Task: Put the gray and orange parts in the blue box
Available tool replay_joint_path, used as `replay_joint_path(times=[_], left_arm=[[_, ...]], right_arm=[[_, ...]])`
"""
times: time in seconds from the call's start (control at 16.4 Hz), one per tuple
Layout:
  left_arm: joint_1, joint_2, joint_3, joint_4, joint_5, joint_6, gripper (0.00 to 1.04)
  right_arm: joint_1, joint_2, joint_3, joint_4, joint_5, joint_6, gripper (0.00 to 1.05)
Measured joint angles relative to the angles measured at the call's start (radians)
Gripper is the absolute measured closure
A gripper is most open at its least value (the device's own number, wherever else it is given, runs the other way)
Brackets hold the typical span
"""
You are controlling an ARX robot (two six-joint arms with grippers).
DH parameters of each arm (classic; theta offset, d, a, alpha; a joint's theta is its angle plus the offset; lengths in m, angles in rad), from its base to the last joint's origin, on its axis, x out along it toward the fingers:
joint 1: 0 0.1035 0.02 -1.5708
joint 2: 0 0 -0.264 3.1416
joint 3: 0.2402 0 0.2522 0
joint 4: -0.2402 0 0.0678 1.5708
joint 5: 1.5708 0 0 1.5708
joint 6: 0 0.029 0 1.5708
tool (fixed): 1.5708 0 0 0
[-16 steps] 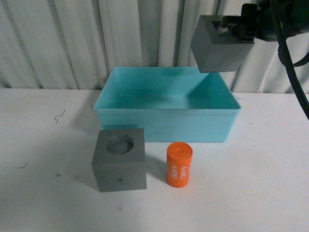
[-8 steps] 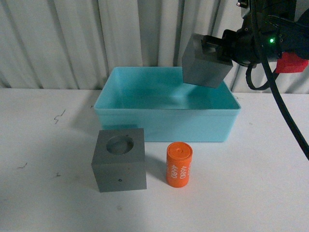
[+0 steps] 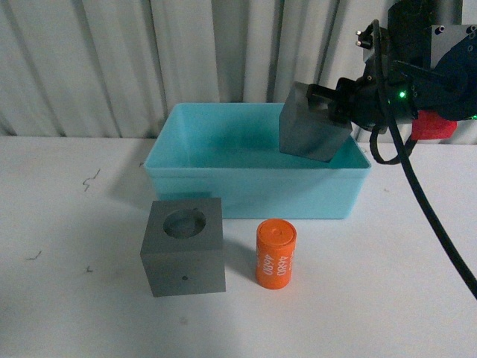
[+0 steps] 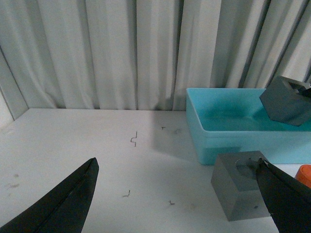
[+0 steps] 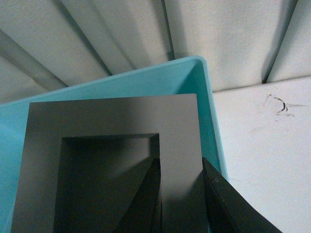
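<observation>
R hand clamps tilted gray cube over blue box; L hand spread, empty

— What's at the back?
— A pale curtain, hanging in vertical folds down to the surface.
— And the surface?
— White and matte, with a few small dark squiggly marks scattered on its left side.

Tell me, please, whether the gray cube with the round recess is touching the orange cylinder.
Apart. The front view shows bare white table between the gray cube with the round recess and the orange cylinder.
</observation>
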Motion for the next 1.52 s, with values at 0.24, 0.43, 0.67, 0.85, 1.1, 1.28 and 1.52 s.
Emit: replay_joint_path(times=[0.24, 0.43, 0.67, 0.85, 1.1, 1.28, 1.52], left_arm=[[0.000, 0.000, 0.000, 0.000, 0.000, 0.000, 0.07], [0.000, 0.000, 0.000, 0.000, 0.000, 0.000, 0.07], [0.000, 0.000, 0.000, 0.000, 0.000, 0.000, 0.07], [0.000, 0.000, 0.000, 0.000, 0.000, 0.000, 0.07], [-0.001, 0.000, 0.000, 0.000, 0.000, 0.000, 0.07], [-0.001, 0.000, 0.000, 0.000, 0.000, 0.000, 0.07], [0.000, 0.000, 0.000, 0.000, 0.000, 0.000, 0.07]], right_arm=[[0.008, 0.003, 0.038, -0.033, -0.018, -0.005, 0.75], [-0.010, -0.228, -0.240, 0.182, 0.034, -0.134, 0.07], [-0.093, -0.642, -0.628, 0.285, 0.032, -0.243, 0.06], [-0.241, -0.970, -1.073, 0.167, 0.029, -0.215, 0.06], [-0.282, -0.998, -1.271, 0.414, -0.021, -0.217, 0.14], [-0.280, -0.968, -1.343, 0.632, -0.065, -0.264, 0.26], [-0.261, -1.002, -1.440, 0.757, -0.072, -0.295, 0.41]])
